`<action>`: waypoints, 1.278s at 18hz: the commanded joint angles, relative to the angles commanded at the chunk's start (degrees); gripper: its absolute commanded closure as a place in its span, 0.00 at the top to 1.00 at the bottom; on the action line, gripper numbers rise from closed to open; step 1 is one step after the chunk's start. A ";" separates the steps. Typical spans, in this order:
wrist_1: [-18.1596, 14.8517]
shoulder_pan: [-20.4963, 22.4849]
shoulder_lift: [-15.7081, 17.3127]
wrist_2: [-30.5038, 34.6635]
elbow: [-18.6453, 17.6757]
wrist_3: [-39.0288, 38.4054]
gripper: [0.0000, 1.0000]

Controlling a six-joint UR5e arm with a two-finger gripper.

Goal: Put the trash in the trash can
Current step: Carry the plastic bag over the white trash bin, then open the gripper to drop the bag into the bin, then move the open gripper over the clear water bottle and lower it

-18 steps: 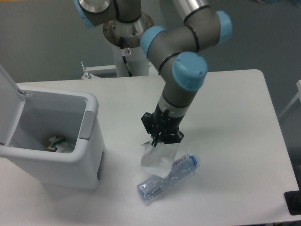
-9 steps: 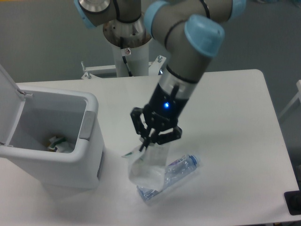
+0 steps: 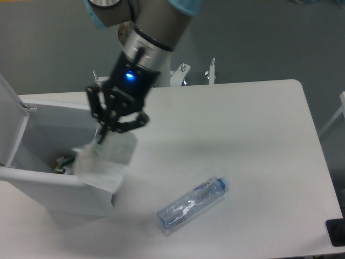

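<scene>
- Camera view, against half a second ago: the hand [image 3: 101, 135] has swung from centre frame to the left, and now hangs over the right rim of the bin [image 3: 59, 186].
- The wrapper [image 3: 105, 162] has travelled with it; it was above the bottle before, and now it drapes over the bin's right wall, at left of centre.
- The bottle [image 3: 193, 204] lies where it lay, alone on the bench [image 3: 253, 145], lower centre, cap toward the upper right, well apart from the hand.
- The hand's two dark fingers [image 3: 110, 125] are pinched together on the wrapper's top edge, gripping it; the rest of the wrapper hangs below them, blurred.
- A blue light glows on the wrist above the fingers.
- The bin's lid [image 3: 11, 121] stands open at the far left edge.
- Inside the bin, some white and green scrap [image 3: 63, 162] shows just left of the hanging wrapper.
</scene>
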 joint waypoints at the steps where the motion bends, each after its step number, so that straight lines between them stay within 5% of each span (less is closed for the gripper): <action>1: 0.09 0.00 0.26 0.00 -0.18 -0.71 0.00; 2: 0.09 0.00 0.53 0.00 -0.35 -0.72 0.06; 3: 0.18 -0.09 0.44 -0.09 -0.35 -0.28 0.30; 4: 1.13 -0.09 0.18 -0.09 -0.35 -0.11 0.82; 5: 2.45 -0.09 0.00 0.00 -0.53 -0.28 1.00; 11: 6.58 -0.09 -1.66 0.09 0.87 -0.10 1.00; 15: 11.86 1.14 -8.85 2.54 8.15 -0.10 1.00; 18: 12.30 1.58 -14.31 8.94 11.25 0.94 1.00; 23: 12.13 3.68 -20.29 23.09 12.39 13.06 1.00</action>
